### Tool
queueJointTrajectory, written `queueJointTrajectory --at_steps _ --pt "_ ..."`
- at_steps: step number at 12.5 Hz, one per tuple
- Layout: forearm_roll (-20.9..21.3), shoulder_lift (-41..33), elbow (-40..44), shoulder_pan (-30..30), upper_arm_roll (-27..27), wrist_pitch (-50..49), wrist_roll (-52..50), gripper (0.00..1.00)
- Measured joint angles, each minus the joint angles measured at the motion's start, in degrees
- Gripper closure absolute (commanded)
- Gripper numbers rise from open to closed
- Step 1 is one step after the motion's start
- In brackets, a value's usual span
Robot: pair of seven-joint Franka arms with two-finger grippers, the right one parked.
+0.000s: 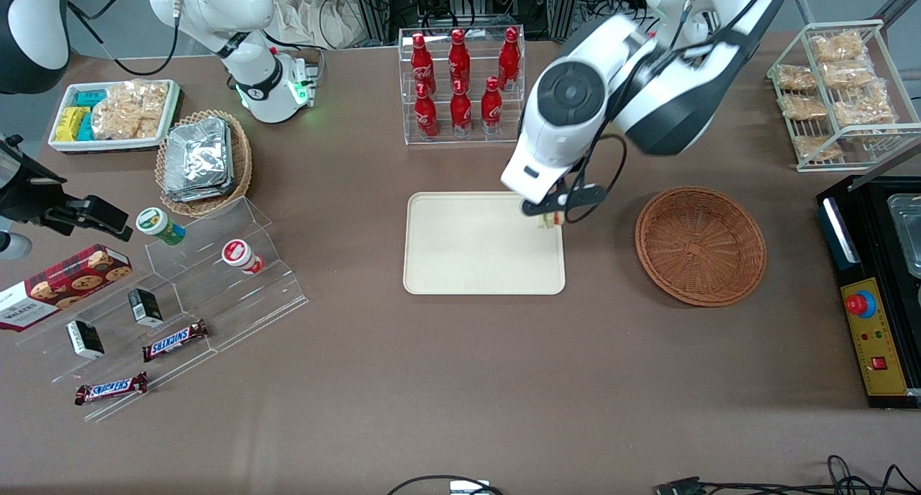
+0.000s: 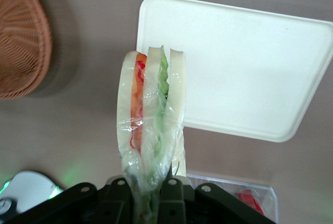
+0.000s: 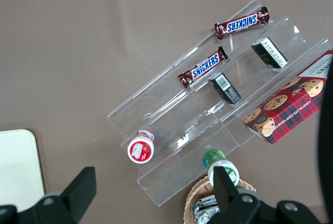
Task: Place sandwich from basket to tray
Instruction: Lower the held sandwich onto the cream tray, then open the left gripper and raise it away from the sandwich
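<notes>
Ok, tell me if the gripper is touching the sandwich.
Touching. The left wrist view shows the gripper shut on the sandwich, its wrapped lower end pinched between the fingers.

Colours on the brown tabletop

The gripper (image 1: 550, 214) is black, above the tray's edge, clamped on the sandwich (image 2: 151, 125): pale bread, red-orange and green layers under clear wrap. The tray (image 1: 468, 265) is plain cream-beige; the basket (image 1: 700, 245) is reddish-brown woven wicker. The table (image 1: 460, 394) is dull brown; the bottles (image 1: 460, 78) are red with white lettering
</notes>
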Motion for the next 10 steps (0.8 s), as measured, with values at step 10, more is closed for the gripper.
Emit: queueJointTrajectory --at_steps 10 --pt "19.8 11.2 -19.8 0.4 1.4 25.9 4.1 1.0"
